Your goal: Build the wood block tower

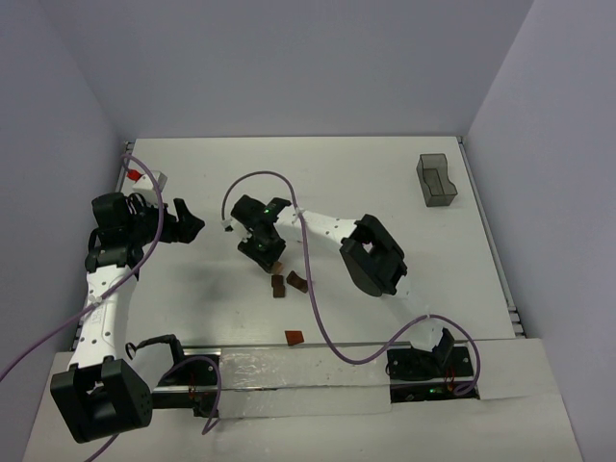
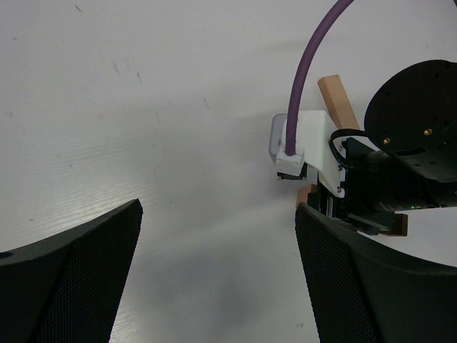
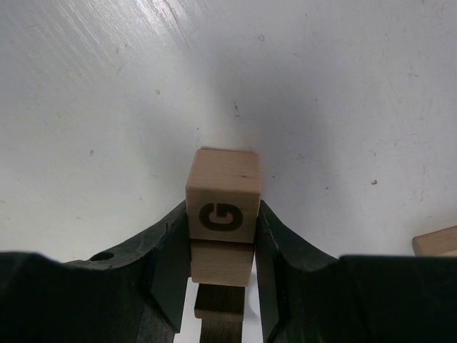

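Squarely at the middle of the white table (image 1: 385, 192), the right gripper (image 3: 223, 214) pinches a small wooden block (image 3: 222, 257) — its black fingers (image 3: 168, 250) pressed, it appears, against the light-tan block stamped "G" (image 3: 223, 179). The left gripper (image 2: 218, 207) hangs spread wide, well apart at the left — brown wooden blocks (image 1: 278, 286) lie loose nearby.
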Robot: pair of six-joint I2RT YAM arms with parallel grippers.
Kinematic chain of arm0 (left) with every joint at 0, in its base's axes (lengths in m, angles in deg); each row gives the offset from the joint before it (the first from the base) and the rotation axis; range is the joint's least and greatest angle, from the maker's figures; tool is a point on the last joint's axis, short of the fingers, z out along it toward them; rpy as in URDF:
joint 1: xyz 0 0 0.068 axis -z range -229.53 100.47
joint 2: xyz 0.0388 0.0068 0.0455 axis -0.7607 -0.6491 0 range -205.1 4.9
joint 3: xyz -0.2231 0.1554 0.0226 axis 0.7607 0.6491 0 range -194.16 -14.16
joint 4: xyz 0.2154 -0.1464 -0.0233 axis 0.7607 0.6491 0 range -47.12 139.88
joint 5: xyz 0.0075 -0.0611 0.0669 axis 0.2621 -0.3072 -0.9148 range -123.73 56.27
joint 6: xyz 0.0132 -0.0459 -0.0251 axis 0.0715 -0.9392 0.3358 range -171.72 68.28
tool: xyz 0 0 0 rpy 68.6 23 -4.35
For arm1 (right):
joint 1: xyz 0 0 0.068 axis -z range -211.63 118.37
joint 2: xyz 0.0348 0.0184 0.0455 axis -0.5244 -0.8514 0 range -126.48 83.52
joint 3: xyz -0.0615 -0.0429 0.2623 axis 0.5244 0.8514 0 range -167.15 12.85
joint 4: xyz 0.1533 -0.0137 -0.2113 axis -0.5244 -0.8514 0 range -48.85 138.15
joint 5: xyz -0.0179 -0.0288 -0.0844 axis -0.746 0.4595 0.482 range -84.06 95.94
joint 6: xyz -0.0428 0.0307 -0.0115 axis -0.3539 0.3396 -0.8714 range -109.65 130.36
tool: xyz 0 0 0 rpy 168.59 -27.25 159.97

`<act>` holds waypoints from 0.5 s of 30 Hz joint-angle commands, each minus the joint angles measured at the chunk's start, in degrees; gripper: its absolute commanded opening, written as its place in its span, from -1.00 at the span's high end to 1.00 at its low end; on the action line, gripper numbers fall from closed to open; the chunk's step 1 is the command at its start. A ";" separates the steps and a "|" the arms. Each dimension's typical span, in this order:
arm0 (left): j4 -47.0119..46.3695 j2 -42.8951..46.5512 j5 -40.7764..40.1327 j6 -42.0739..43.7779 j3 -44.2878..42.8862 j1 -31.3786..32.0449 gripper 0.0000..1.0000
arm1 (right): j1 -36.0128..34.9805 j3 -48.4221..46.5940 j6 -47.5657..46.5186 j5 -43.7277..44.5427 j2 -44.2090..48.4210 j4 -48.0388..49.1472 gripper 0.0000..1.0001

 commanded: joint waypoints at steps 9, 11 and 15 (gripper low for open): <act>-2.61 0.19 -0.44 -0.14 -0.53 -0.35 -0.88 | 1.58 -3.87 15.95 9.17 5.20 -0.64 1.00; -2.69 0.27 -0.68 -0.22 -0.45 -0.35 -0.88 | 2.39 -3.46 20.00 14.58 6.49 -0.64 1.00; -3.05 0.28 -1.04 -0.50 -0.44 -0.27 -0.88 | 4.27 -1.10 26.01 19.91 10.13 -0.64 1.00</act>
